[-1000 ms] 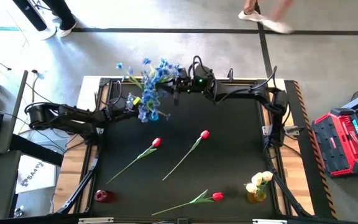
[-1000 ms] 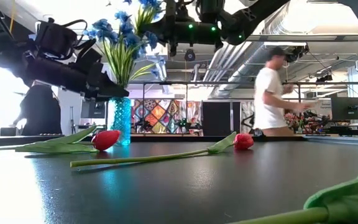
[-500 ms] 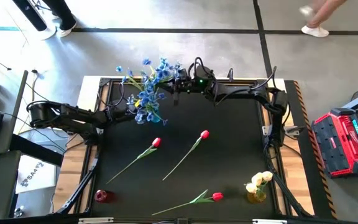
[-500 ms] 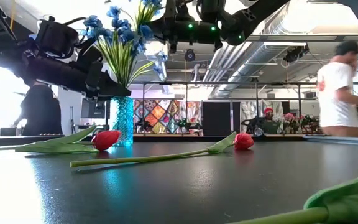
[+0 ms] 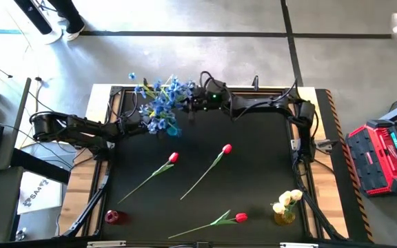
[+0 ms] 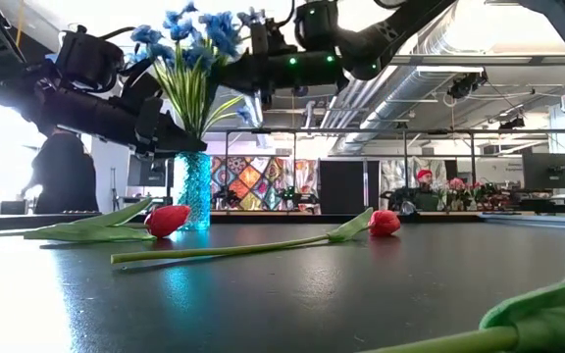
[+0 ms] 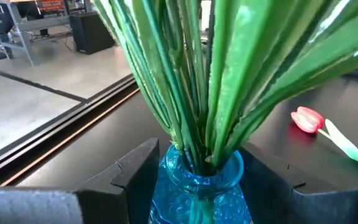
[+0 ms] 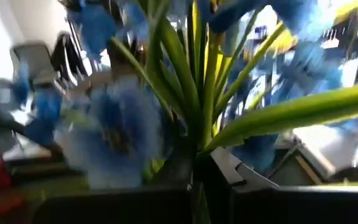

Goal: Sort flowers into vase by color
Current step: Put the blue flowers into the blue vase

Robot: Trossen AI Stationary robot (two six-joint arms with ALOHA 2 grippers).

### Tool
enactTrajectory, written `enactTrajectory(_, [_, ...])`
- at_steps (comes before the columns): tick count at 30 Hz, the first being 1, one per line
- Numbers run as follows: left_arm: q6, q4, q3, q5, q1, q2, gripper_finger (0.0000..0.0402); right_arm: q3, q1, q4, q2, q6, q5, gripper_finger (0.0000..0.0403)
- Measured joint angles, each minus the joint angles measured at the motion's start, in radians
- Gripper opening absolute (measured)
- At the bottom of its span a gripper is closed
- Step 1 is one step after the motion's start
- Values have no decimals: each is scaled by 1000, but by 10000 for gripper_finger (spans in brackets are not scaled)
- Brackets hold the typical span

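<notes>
Left gripper (image 7: 194, 180) brackets the blue vase (image 7: 197, 186) at the far left of the surface (image 5: 253, 179), one finger on each side of its neck, gripping it. Right gripper (image 5: 187, 105), closed, reaches in from the far right and pinches a stem among the blue flowers (image 5: 158, 103).

The blue vase stands upright and holds the blue flowers, stems fanning upward. At the near right, a yellow vase (image 5: 284, 216) holds pale yellow tulips (image 5: 289, 200). At the near left, a red vase (image 5: 114, 217); whether it holds anything cannot be told.

Three red tulips lie flat on the surface: the left tulip (image 5: 174, 158) and middle tulip (image 5: 227, 148) run diagonally, heads far-right; the near tulip (image 5: 240, 218) runs almost left to right, head right.
</notes>
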Motion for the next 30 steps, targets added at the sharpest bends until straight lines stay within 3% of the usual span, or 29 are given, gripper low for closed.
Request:
enactTrajectory(8, [9, 0, 0, -3, 0, 0, 190, 1, 15, -91, 19, -79, 0, 0])
enactTrajectory(19, [9, 0, 0, -15, 0, 0, 190, 2, 18, -104, 79, -29, 0, 6])
enactTrajectory(23, [9, 0, 0, -45, 0, 0, 190, -1, -4, -158, 30, -15, 5, 43])
enactTrajectory(30, [26, 0, 0, -97, 0, 0, 190, 1, -29, -328, -84, -14, 33, 155])
